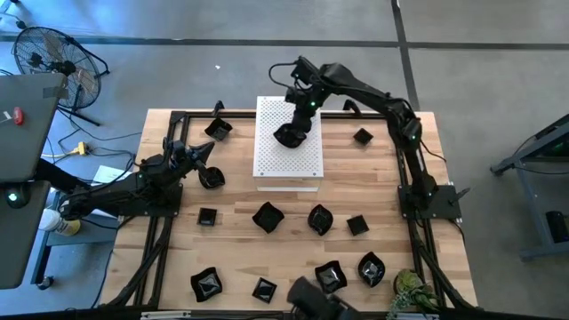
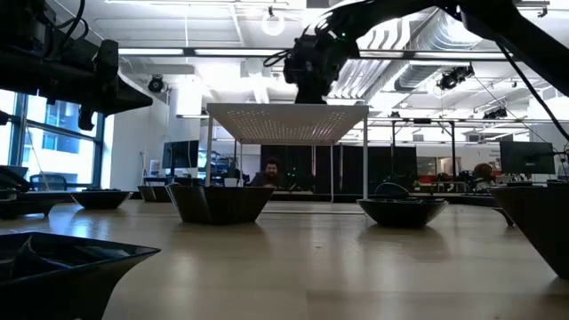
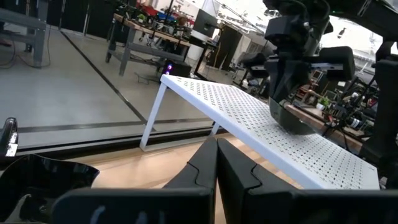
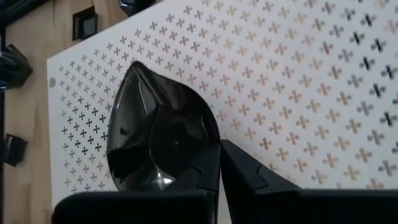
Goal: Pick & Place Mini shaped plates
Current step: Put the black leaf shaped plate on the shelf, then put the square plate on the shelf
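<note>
My right gripper point(image 1: 300, 120) is over the white perforated board point(image 1: 286, 164) at the table's far middle, shut on a glossy black mini plate point(image 4: 155, 140) with a pointed, wavy outline. The plate is low over the board's top point(image 3: 249, 118); whether it touches the board I cannot tell. Several more black mini plates lie on the wooden table, among them one point(image 1: 267, 216) and another point(image 1: 320, 219) near the middle. My left gripper point(image 1: 204, 153) waits shut at the table's left, pointing level, with a mini plate point(image 1: 212, 177) just beside it. My right gripper pinches the plate's rim point(image 4: 208, 146) between its two fingers point(image 4: 249, 177), at the side of the plate nearest the wrist. The fingers slant down from the table's far right. The plate sticks out ahead of the fingertips, tilted, over the board.
Mini plates are scattered around the board: at the far left point(image 1: 218, 127), far right point(image 1: 362, 136) and along the near edge point(image 1: 206, 284) point(image 1: 371, 268). A small plant point(image 1: 409, 290) stands at the near right corner. Black frame rails point(image 1: 160, 231) run along the table's sides.
</note>
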You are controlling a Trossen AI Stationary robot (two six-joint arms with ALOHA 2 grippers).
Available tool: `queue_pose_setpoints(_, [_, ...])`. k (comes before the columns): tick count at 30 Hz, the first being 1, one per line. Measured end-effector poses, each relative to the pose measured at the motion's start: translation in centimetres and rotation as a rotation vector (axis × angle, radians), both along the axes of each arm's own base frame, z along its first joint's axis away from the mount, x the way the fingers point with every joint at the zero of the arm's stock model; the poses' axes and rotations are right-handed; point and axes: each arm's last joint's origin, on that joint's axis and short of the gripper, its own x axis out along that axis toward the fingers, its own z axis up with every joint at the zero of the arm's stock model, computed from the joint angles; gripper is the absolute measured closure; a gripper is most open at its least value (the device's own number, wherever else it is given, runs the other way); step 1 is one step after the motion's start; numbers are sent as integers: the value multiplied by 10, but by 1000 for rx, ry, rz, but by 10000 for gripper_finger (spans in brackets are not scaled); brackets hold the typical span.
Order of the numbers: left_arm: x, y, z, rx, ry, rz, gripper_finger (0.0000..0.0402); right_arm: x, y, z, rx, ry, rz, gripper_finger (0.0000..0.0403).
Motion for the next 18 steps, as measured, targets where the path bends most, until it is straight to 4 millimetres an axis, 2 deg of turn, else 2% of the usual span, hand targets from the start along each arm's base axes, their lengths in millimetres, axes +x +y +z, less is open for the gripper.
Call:
queue_pose_setpoints(10, [0,0,0,0,0,0,401,5,-2,6,-66,-54,-9,353])
queue_pose_setpoints(15, [0,0,0,0,0,0,401,-3,2,22,-82,-71,-6,336])
queue_pose_setpoints(18, [0,0,0,0,0,0,401,-16,11,38,-128,-39,7,350])
